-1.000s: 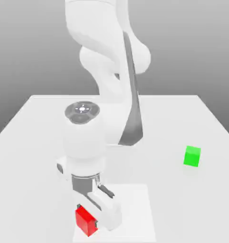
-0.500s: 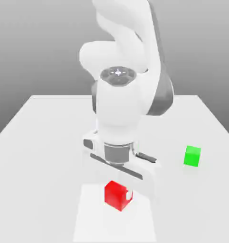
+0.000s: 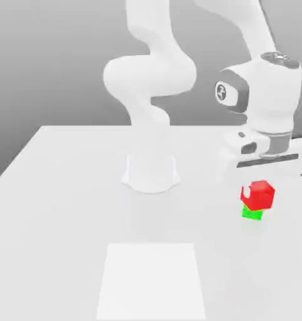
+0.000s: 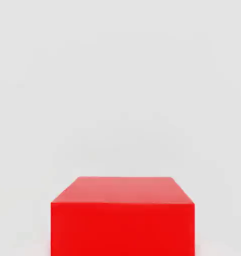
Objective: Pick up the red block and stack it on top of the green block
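Your red block [image 3: 259, 194] hangs just above the green block [image 3: 252, 213] at the exterior view's right side of the worktop [image 3: 66, 207], gripped by the hand [image 3: 261, 188], which is closed tight on it. From this angle the red cube covers most of the green one; you see only a thin green strip under its lower edge, and you cannot tell whether the two touch. In the hand view the red block [image 4: 122, 215] sits close to the lens, its lower part cut off by the frame edge, with plain pale worktop [image 4: 117, 75] beyond it.

Around the pair, the worktop is bare near them. A paler square patch [image 3: 152, 281] lies on the surface toward the near edge, well apart from the blocks. The arm's white base [image 3: 151, 172] stands mid-worktop, and the wrist [image 3: 266, 94] rises over the blocks.

A small round mark [image 3: 222, 92] shows on the wrist's grey cap; it is too small to read.
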You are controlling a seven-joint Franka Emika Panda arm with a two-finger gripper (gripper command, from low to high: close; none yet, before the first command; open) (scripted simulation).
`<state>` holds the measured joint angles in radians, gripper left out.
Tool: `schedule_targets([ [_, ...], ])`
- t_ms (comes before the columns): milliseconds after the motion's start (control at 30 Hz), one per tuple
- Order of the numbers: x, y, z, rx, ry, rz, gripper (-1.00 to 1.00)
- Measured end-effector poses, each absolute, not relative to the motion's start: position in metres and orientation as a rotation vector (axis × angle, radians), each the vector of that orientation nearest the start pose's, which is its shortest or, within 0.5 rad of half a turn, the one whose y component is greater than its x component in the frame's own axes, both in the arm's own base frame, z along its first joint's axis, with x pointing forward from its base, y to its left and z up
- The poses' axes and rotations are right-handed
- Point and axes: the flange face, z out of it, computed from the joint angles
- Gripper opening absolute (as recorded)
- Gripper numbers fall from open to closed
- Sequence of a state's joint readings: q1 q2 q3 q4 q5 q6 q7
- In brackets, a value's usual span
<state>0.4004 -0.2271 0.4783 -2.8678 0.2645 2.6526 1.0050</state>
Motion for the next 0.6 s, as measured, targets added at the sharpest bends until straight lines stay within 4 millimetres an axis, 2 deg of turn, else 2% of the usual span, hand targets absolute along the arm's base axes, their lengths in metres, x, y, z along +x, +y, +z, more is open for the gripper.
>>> schedule_targets([
  [133, 0.183, 0.276, 0.248, -3.13, 0.233, 0.008, -1.0],
  [167, 0.175, 0.278, 0.246, -3.136, 0.176, 0.002, -1.0],
  [300, 0.17, 0.28, 0.228, -3.147, 0.129, -0.017, -1.0],
  [533, 0.168, 0.279, 0.184, -3.143, 0.125, -0.009, -1.0],
  [567, 0.167, 0.279, 0.181, -3.141, 0.124, -0.006, 1.0],
  [600, 0.167, 0.279, 0.181, -3.141, 0.12, -0.006, 1.0],
])
